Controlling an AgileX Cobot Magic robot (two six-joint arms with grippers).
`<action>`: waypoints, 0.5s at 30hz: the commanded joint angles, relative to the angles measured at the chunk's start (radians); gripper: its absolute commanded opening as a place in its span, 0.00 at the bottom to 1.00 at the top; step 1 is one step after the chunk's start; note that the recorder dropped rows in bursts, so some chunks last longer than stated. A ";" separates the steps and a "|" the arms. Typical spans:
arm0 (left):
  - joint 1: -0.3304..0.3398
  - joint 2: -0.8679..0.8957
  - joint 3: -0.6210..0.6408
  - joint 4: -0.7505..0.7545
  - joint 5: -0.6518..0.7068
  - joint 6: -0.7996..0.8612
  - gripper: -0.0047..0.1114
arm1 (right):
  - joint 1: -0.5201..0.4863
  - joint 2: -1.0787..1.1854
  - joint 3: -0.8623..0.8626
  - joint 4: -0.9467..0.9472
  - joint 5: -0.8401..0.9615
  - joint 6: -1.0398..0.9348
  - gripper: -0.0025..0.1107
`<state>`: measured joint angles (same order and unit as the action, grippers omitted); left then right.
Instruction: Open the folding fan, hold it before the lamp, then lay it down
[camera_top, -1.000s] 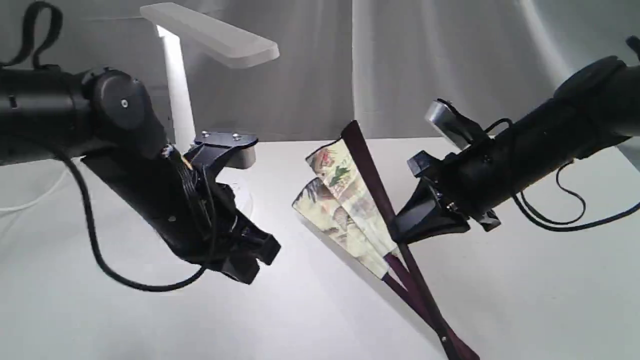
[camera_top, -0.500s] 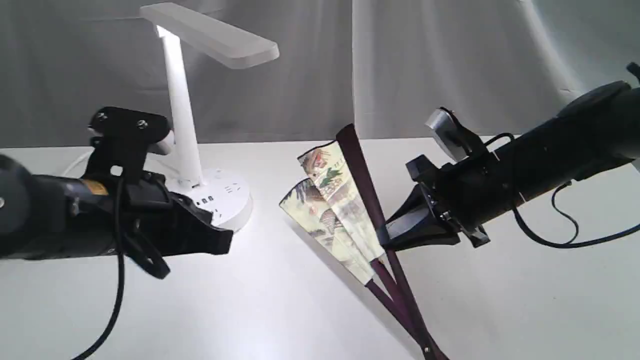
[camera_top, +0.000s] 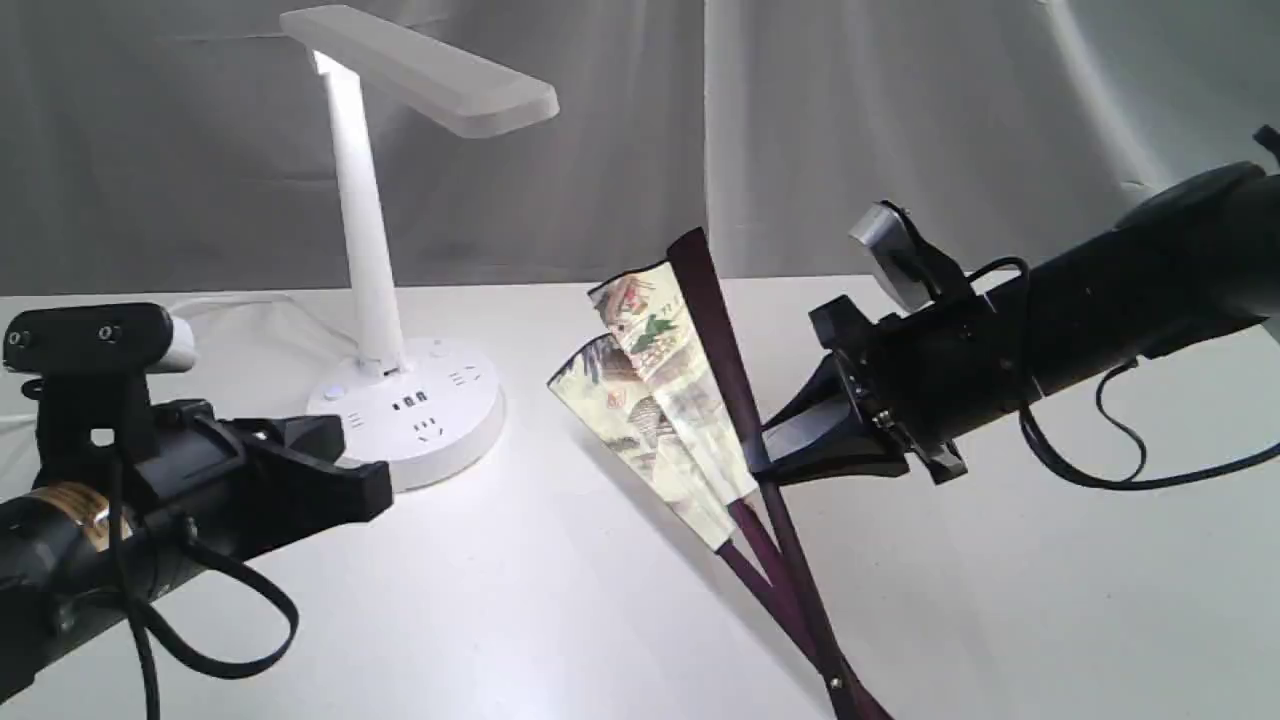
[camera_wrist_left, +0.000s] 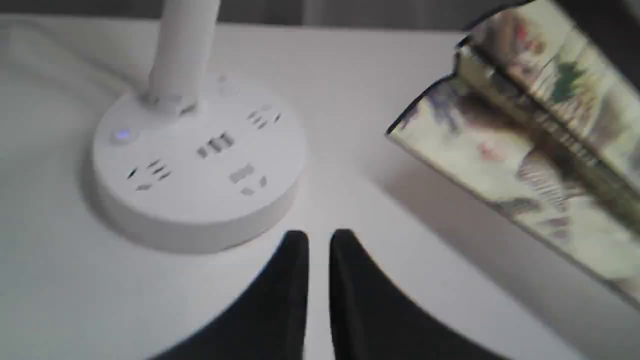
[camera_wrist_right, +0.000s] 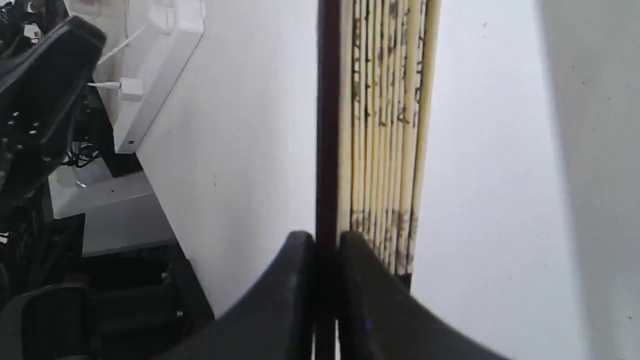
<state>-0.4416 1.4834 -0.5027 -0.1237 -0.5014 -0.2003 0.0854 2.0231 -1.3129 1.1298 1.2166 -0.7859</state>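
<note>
The folding fan (camera_top: 650, 400) is partly open and stands tilted above the white table, its cream painted leaf still in tight pleats. My right gripper (camera_top: 760, 462) is shut on its dark maroon guard just below the leaf. In the right wrist view the guard runs straight between the fingers (camera_wrist_right: 300, 260), with the pleated fan (camera_wrist_right: 385, 125) beside it. The lit white lamp (camera_top: 430, 65) stands at the back left on its round base (camera_top: 410, 415). My left gripper (camera_top: 375, 495) is low at the left, shut and empty, near the lamp base (camera_wrist_left: 200, 165) and apart from the fan (camera_wrist_left: 525, 150).
A grey curtain (camera_top: 900, 120) hangs behind the table (camera_top: 560, 620). The lamp's white cord (camera_top: 230, 300) trails off to the left. Black cables loop under both arms. In the right wrist view a white box (camera_wrist_right: 160, 65) and dark gear sit beyond the table's edge.
My left arm has moved up and drawn back to the left, away from the fan, uncovering the lamp's base. The right gripper has carried the fan slightly left and up.
</note>
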 joint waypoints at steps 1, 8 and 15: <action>0.001 -0.004 0.018 0.239 -0.138 -0.295 0.10 | -0.005 -0.011 0.002 0.030 0.004 -0.021 0.02; 0.001 0.067 0.018 0.283 -0.154 -0.620 0.12 | -0.005 -0.011 0.002 0.079 0.004 -0.061 0.02; 0.001 0.188 0.018 0.295 -0.361 -0.914 0.36 | -0.005 -0.011 0.002 0.091 0.004 -0.077 0.02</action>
<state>-0.4416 1.6516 -0.4892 0.1669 -0.8063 -1.0387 0.0854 2.0231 -1.3129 1.1984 1.2166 -0.8456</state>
